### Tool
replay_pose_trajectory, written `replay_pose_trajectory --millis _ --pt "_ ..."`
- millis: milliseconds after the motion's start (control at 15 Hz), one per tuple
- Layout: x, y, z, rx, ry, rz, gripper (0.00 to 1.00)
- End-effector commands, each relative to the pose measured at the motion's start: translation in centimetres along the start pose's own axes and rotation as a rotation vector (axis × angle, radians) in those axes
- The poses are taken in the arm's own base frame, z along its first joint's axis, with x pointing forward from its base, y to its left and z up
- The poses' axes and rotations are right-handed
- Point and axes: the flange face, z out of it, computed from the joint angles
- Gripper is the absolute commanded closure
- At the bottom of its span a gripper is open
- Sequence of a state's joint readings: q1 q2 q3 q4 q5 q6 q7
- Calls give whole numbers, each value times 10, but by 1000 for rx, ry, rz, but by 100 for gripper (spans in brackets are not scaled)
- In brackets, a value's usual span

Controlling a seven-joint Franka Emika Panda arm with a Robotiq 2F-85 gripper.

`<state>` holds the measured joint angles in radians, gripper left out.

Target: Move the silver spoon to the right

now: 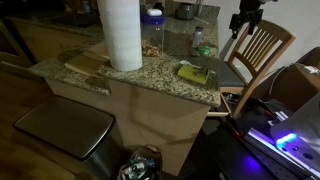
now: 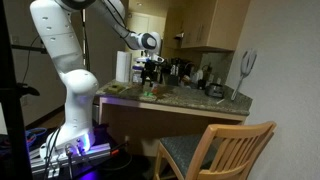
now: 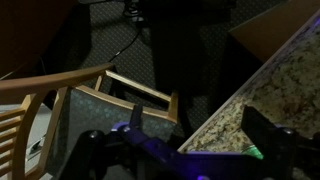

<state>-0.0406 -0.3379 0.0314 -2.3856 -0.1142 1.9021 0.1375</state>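
I cannot make out the silver spoon clearly in any view. A green pad [image 1: 194, 72] lies near the granite counter's [image 1: 150, 75] chair-side edge, and something small and pale seems to lie on it. The pad also shows in an exterior view [image 2: 152, 93]. My gripper [image 1: 246, 14] hangs high above the counter's edge and the chair, and it shows over the counter in an exterior view [image 2: 150, 70]. In the wrist view my gripper [image 3: 200, 128] is open and empty, its fingers spanning the counter edge [image 3: 240, 95] and the chair below.
A tall paper towel roll [image 1: 122, 32] stands on the counter, with bottles and jars [image 1: 152, 22] behind it. A wooden chair [image 1: 258, 52] stands against the counter's side; it also shows in the wrist view [image 3: 70, 100]. A metal bin [image 1: 62, 132] stands on the floor.
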Motion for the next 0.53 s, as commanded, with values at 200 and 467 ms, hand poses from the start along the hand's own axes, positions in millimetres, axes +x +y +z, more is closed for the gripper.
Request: replay_pose_trajectory --millis 200,467 --pt "0 0 0 0 -1 0 0" --pt "1 0 -1 5 21 16 0"
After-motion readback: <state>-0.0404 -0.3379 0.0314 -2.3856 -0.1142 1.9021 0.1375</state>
